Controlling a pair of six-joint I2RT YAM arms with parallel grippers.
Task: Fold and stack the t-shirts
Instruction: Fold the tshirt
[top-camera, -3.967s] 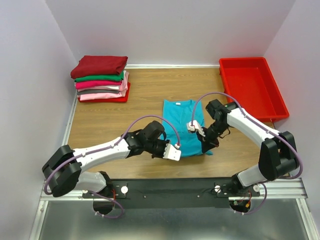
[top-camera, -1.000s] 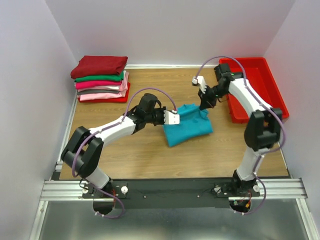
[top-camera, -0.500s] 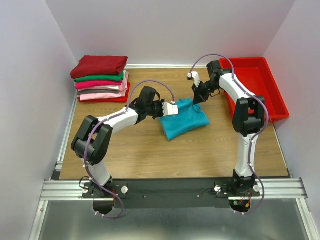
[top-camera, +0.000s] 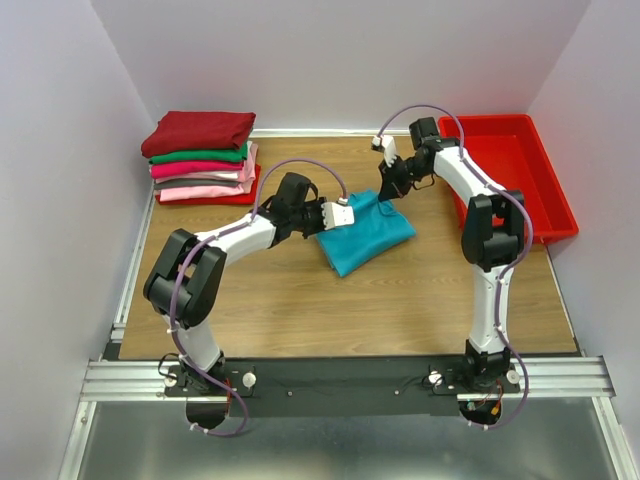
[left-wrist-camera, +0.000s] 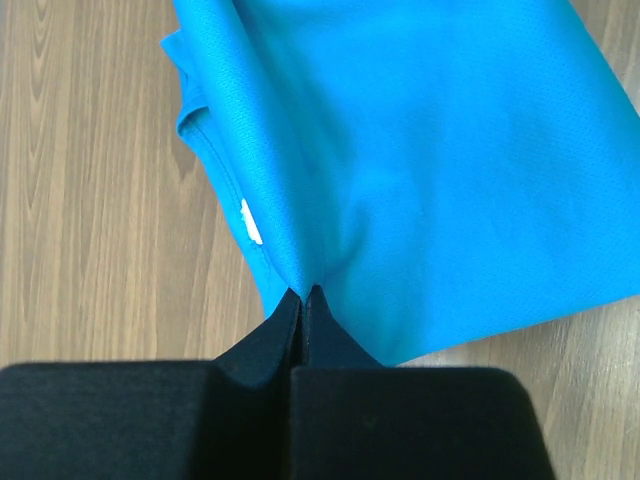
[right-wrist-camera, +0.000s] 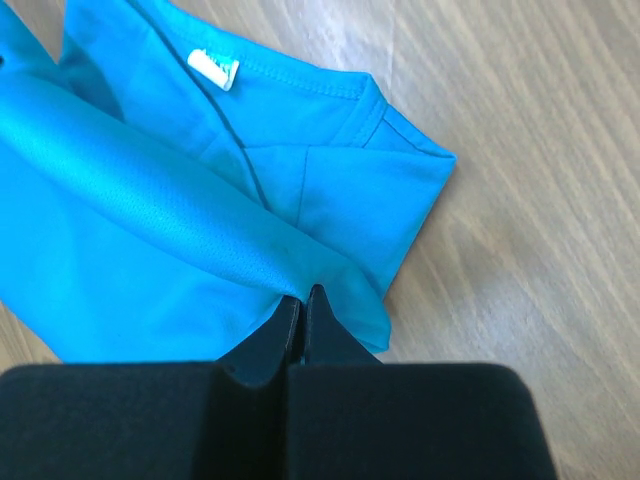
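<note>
A teal t-shirt (top-camera: 365, 237) lies folded on the wooden table, its far edge lifted. My left gripper (top-camera: 340, 216) is shut on its left far corner (left-wrist-camera: 300, 285). At the right far corner (right-wrist-camera: 300, 285) my right gripper (top-camera: 388, 192) is also shut on the cloth. In the right wrist view the collar with a white label (right-wrist-camera: 213, 68) shows, and a fold of teal cloth runs up from the jaws. A stack of folded t-shirts (top-camera: 202, 158) sits at the back left, dark red on top, then green, magenta and pink.
A red plastic bin (top-camera: 505, 178) stands at the back right, close to the right arm's forearm. White walls close in the table on three sides. Bare wood (top-camera: 300, 300) lies between the shirt and the arm bases.
Both grippers have carried the teal shirt's near edge away from the bases, folding it in half, and over the last second have drifted a little left with it.
</note>
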